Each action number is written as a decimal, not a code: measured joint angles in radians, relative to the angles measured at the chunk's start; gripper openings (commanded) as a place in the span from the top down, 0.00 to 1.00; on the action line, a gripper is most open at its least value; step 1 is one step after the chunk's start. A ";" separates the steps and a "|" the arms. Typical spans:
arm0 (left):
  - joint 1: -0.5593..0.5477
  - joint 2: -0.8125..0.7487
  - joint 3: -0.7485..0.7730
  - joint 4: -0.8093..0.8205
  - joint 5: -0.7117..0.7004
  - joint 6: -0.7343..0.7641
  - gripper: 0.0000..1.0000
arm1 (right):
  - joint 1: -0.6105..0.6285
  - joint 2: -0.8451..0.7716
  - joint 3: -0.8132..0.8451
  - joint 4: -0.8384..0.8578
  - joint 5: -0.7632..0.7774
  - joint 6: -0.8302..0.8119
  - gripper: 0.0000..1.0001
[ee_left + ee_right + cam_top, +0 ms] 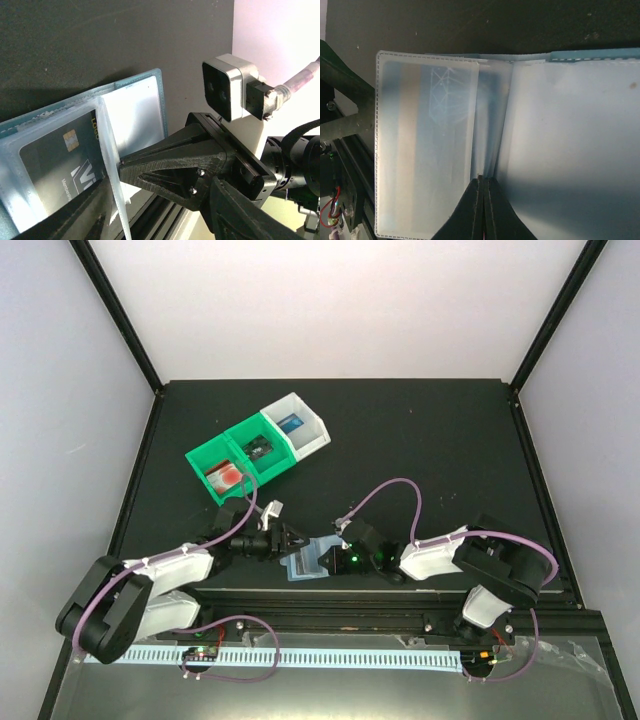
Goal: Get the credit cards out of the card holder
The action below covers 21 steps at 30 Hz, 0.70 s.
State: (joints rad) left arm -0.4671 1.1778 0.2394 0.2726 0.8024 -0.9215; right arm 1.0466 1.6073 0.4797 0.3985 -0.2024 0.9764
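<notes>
Partly | three cards (pixel 260 447) in 11 o'clock bins (pixel 196 456) | black card (pixel 55 160) inside card holder (pixel 135 105) | right gripper (pixel 482 185) pinches it | left gripper (pixel 288 540) wide

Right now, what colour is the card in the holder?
Credit card in the card holder: black, gold chip. Best in left wrist view.

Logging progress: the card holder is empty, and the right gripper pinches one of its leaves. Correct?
Not empty. The left wrist view shows a dark card inside the card holder; the right gripper does pinch a leaf.
</notes>
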 measured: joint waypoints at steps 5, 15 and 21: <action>-0.009 -0.013 0.000 -0.023 -0.011 0.005 0.50 | 0.000 -0.003 -0.002 0.006 -0.010 0.002 0.94; -0.047 0.014 0.003 -0.031 -0.030 0.002 0.49 | 0.000 -0.019 -0.011 0.043 -0.036 0.010 0.88; -0.078 0.016 0.037 -0.041 -0.048 0.000 0.48 | -0.013 -0.043 -0.013 0.019 -0.034 -0.006 0.85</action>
State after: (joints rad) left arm -0.5453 1.1934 0.2764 0.2314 0.7547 -0.9215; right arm 1.0332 1.5642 0.4664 0.4175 -0.2359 0.9699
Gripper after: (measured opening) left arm 0.520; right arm 0.131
